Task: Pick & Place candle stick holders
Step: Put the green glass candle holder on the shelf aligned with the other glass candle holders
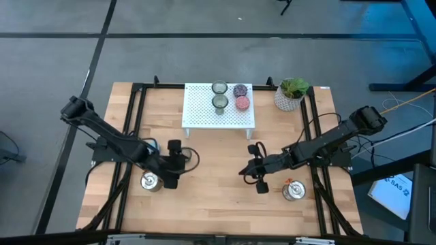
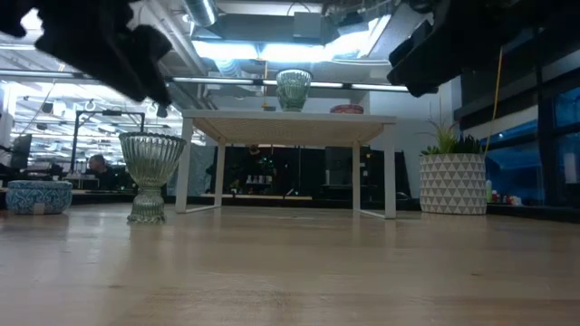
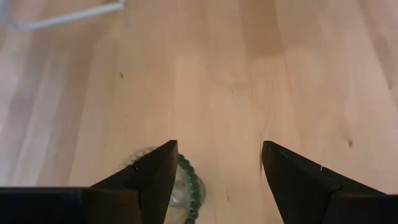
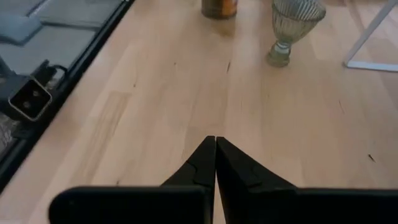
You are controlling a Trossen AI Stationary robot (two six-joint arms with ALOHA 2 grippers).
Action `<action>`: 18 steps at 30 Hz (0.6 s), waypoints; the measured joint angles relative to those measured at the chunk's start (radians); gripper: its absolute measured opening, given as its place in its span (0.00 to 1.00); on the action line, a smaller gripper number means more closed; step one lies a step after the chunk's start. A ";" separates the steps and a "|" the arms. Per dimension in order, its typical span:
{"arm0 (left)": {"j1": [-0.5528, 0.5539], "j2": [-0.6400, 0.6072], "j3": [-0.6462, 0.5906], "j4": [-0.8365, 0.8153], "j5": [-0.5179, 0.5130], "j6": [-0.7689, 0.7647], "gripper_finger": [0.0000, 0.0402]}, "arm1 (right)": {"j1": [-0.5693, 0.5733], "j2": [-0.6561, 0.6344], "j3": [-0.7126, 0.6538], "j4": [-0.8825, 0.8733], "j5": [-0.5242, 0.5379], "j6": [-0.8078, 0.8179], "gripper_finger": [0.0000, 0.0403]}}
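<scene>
Near the tabletop's front-left corner one silver holder [image 1: 150,182] stood untouched, and the blue holder [image 2: 38,196] sat low on the left side too, though I could not fix its exact spot from above. My left pincer [image 1: 178,158] hung just inward of them, its fingers [image 3: 155,180] moderately spread and gripping nothing. The one olive-clear glass holder [image 2: 149,174] not yet moved stood upright on the wood right beneath it, its rim peeping out beside one finger, so I judged I was lined up for the pick but had not taken it. On the white rack [image 1: 197,112] at the middle of the far edge, four were already up: two olive-clear holders [image 1: 219,95], the purple holder [image 1: 240,90] and the pink holder [image 1: 242,103]. My right pincer [image 1: 253,173] waited over the front-middle of the tabletop, pressed fully together and empty. Beyond it, toward the front-right corner, the second silver holder [image 1: 293,190] remained. If the rack was the goal, I reckoned the work half done: four placed, four left on the tabletop.
</scene>
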 joint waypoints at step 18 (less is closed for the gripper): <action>0.002 0.045 0.000 -0.163 -0.009 -0.208 0.56 | 0.000 0.000 -0.007 0.014 0.003 0.002 0.03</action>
